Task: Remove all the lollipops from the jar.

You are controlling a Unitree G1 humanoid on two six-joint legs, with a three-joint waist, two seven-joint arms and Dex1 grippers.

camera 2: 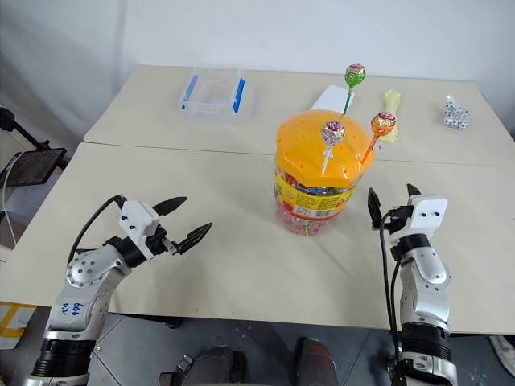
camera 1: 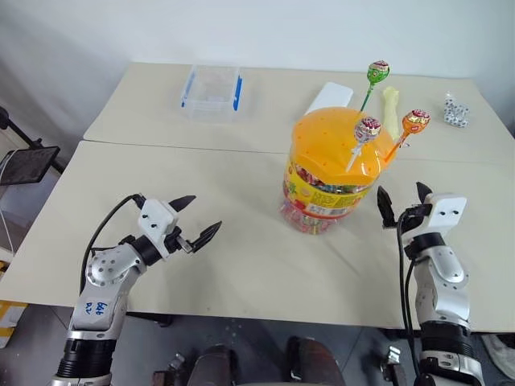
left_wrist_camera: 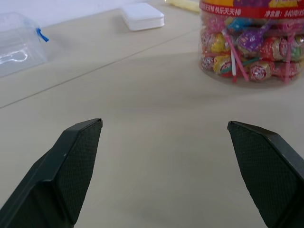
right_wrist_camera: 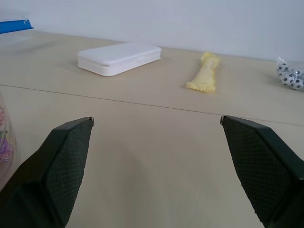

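Task not started: three lollipops point(camera 1: 368, 129) standing in lid of jar point(camera 1: 330, 181). Left gripper point(camera 1: 195, 221) wide, empty, well left of jar; right gripper point(camera 1: 400, 201) wide, empty, just right of it.

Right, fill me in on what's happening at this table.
A two-armed robot faces a clear candy jar with an orange domed lid. Three lollipops stand stuck in the lid: a pink-purple one, a green one and an orange one. None has been pulled out yet. The left gripper and the right gripper hover over the table on either side of the jar, jaws open, holding nothing.
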